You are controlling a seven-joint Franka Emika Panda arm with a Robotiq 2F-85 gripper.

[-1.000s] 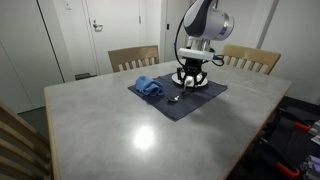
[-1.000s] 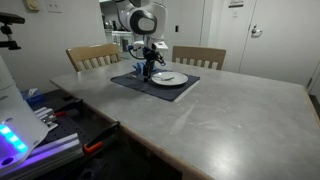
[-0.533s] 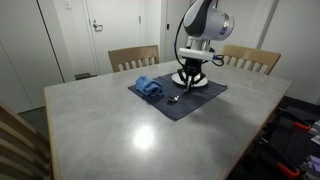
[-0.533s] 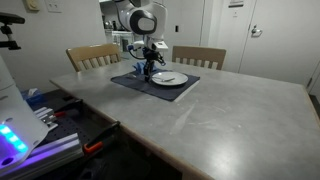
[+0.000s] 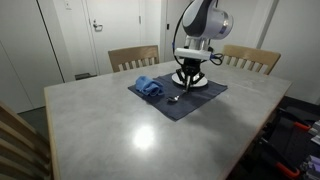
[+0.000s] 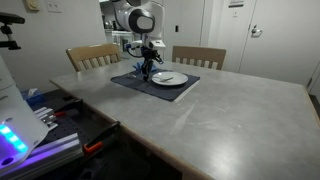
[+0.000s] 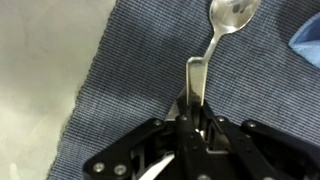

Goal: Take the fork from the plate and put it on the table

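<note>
Pincer point(image 7: 193, 125) was clamped tight on the handle end of the utensil, the fork, not the spoon beneath it. The spoon lay on the blue placemat point(image 7: 130, 80) on the desk point(image 7: 40, 60), clear of the plate point(image 6: 170, 78). A crumpled blue cloth point(image 5: 148, 87) sat farther along the placemat.

The silver metal spoon point(image 7: 197, 80) is polished, its bowl mirror-bright. The dark blue cloth placemat point(image 7: 140, 70) has a coarse ribbed weave and is matt. The grey tabletop point(image 5: 100, 120) is smooth with a soft sheen. The black gripper point(image 7: 195, 118) looks matt, and the slatted chair point(image 5: 133, 57) is pale wood.
</note>
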